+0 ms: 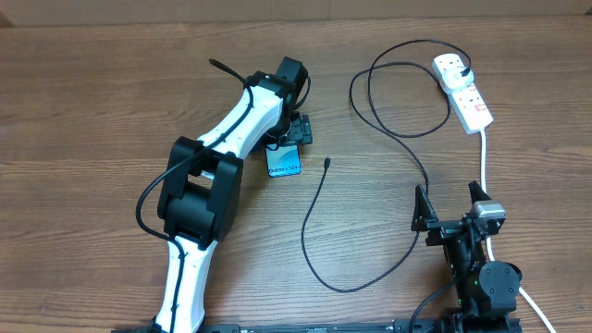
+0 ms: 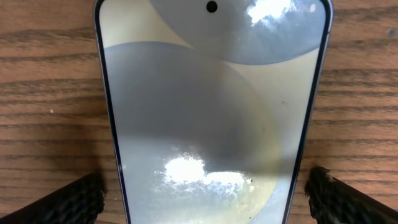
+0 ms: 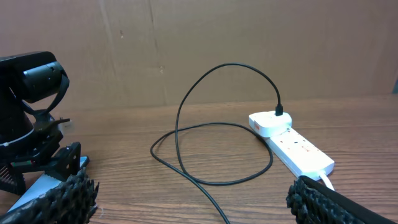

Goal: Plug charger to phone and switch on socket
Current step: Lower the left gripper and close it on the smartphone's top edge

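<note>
Phone (image 2: 211,112) sits inside my open left hand (image 1: 292,139), ungripped; an off-centre squeeze could skid it. Right hand (image 1: 449,196) gapes empty, near edge.

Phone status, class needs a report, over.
Left gripper open, straddling phone. Right gripper open, empty. Charger tip on table beside phone, not plugged in. Nothing between them.

the wooden table (image 1: 92,92) carries a phone (image 1: 284,163) near its middle. a black cable (image 1: 304,242) loops across it to a white power strip (image 1: 462,91).
</note>
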Available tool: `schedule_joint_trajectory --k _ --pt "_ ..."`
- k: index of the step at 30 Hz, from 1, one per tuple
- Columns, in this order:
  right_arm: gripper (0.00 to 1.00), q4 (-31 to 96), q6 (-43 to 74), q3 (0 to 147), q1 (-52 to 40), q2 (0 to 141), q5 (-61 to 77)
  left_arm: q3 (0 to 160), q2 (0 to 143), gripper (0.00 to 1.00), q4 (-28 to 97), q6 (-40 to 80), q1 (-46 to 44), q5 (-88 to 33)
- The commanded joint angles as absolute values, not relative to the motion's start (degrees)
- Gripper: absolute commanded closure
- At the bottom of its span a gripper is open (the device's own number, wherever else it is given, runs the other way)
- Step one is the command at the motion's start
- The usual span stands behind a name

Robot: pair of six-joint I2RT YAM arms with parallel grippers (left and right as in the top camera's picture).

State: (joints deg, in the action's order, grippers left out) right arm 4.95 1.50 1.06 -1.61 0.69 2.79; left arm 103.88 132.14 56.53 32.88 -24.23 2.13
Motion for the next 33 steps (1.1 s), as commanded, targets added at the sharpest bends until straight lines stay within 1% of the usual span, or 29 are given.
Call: schedule_joint_trajectory --k 1,8,12,15,17,19,21,22,28,33 --pt "0.0 4.6 1.8 0.4 -1.9 0.2 3.1 103.2 135.7 0.0 56.5 33.6 -23.9 1.7" --pt "0.0 4.6 1.8 0.4 -1.9 0.2 3.1 103.2 135.7 0.01 57.0 33.6 -23.9 1.7" --pt "0.0 4.6 1.8 0.4 -1.9 0.2 3.1 103.2 135.7 0.07 57.0 33.6 -23.9 1.7" --pt "0.0 4.6 1.8 0.4 -1.9 0.2 3.1 103.2 135.7 0.07 57.0 33.6 -23.9 1.7" --pt "0.0 4.6 1.7 0.4 -1.9 0.2 3.1 103.2 135.7 0.11 57.0 33.6 -23.9 1.7" --pt "0.0 4.6 1.8 0.4 -1.9 0.2 3.1 103.2 135.7 0.12 57.0 33.6 -23.9 1.7" --pt "0.0 4.6 1.8 0.4 -1.9 0.2 3.1 103.2 135.7 0.2 57.0 33.6 -23.9 1.7" --pt "0.0 4.6 1.8 0.4 -1.9 0.2 3.1 103.2 135.7 0.21 57.0 33.6 -23.9 1.7" --pt "0.0 4.6 1.7 0.4 -1.9 0.2 3.1 103.2 135.7 0.19 57.1 33.6 -23.9 1.4" --pt "0.0 4.6 1.8 0.4 -1.9 0.2 3.1 103.2 135.7 0.21 57.3 33.6 -23.9 1.5"
